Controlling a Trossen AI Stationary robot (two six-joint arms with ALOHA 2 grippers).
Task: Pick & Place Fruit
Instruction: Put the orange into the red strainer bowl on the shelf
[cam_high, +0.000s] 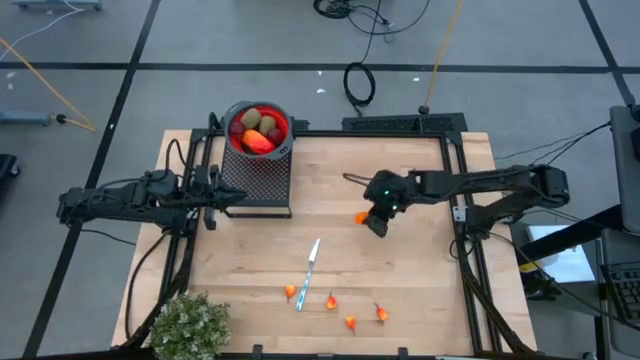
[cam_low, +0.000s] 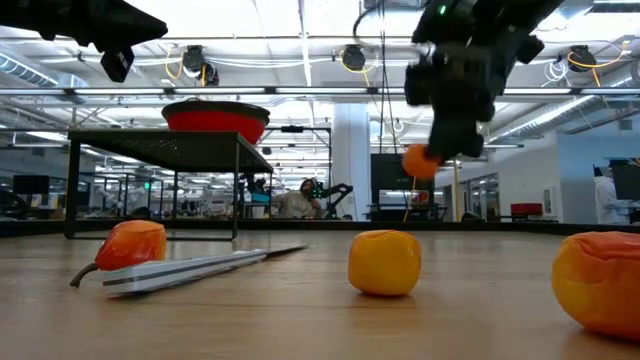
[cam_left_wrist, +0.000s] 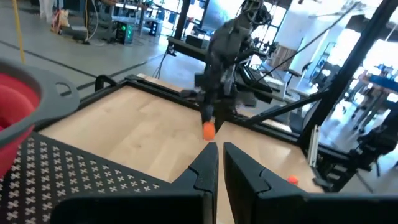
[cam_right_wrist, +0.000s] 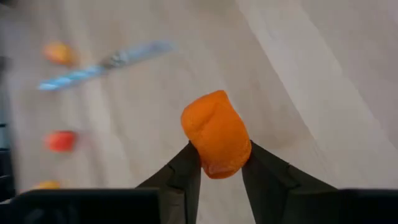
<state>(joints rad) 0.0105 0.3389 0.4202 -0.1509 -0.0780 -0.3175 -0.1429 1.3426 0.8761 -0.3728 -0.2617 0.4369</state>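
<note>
Here the right gripper (cam_right_wrist: 219, 163) is clamped on a small orange fruit (cam_right_wrist: 216, 133), pinched at its lower half with most of it standing proud of the fingertips. In the high view it sits a little right of the table's centre, lifted clear of the wood. The fruit looks light and slightly squashy, its skin dimpled, so a shallow pinch could let it roll out; a hold across the middle seems safer. The red bowl (cam_high: 281, 128) with other fruits waits at eleven o'clock on a mesh stand (cam_high: 258, 178). More pieces and a knife (cam_high: 309, 272) lie toward six o'clock. The left gripper (cam_left_wrist: 217, 163), fingers together and empty, hovers over the stand.
</note>
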